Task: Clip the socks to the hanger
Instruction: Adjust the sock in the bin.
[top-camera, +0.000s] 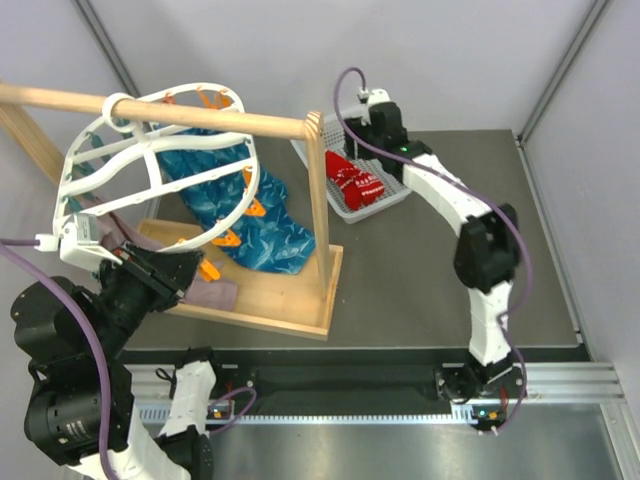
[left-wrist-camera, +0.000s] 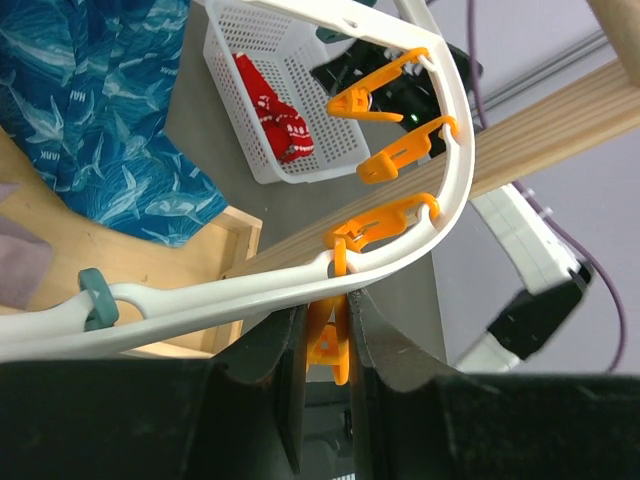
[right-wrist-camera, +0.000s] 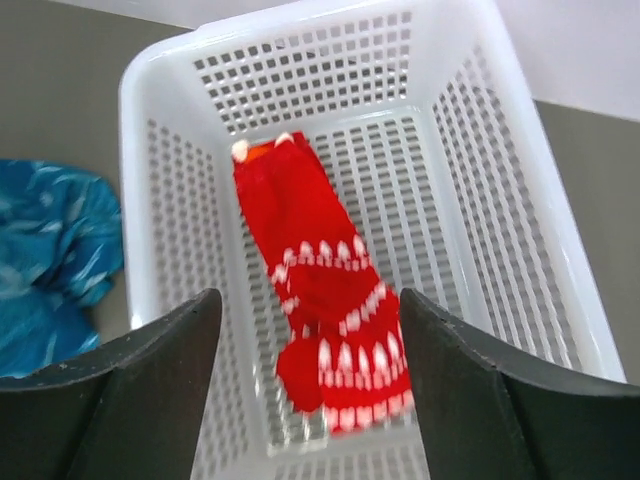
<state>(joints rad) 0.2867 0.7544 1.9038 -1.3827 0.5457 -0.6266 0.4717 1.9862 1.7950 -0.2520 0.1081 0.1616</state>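
**Socks (right-wrist-camera: 290, 215) in the basket (right-wrist-camera: 132, 130), clip (left-wrist-camera: 335, 355) pinched at the hanger (left-wrist-camera: 455, 190)**

A wooden rail (top-camera: 200, 117) crossed the left half of the table on its stand (top-camera: 270, 300). The hanger hung from the rail by its hook, tilted. Blue cloths (top-camera: 240, 205) hung under the hanger, reaching down to the stand's base. A mauve cloth (top-camera: 212, 295) lay on that base beside the left arm. The stand's right post stood between the hanger and the basket, which sat toward the far side of the table.

Our left gripper (left-wrist-camera: 328, 320) was pressed together on the orange clip at the hanger's near rim. The white frame ran just past the tips of its fingers (left-wrist-camera: 390, 350). More clips (left-wrist-camera: 400, 150) hung free along the rim's curve beyond it.

Our right gripper (right-wrist-camera: 308, 305) was spread wide and held nothing. Its fingers (right-wrist-camera: 160, 380) hung over the basket's open top. The socks lay together on the basket floor, one partly over the other, in line with the gap between those fingers. The fingertips did not touch them.

From the left gripper the socks were well apart, beyond the post and inside the basket.
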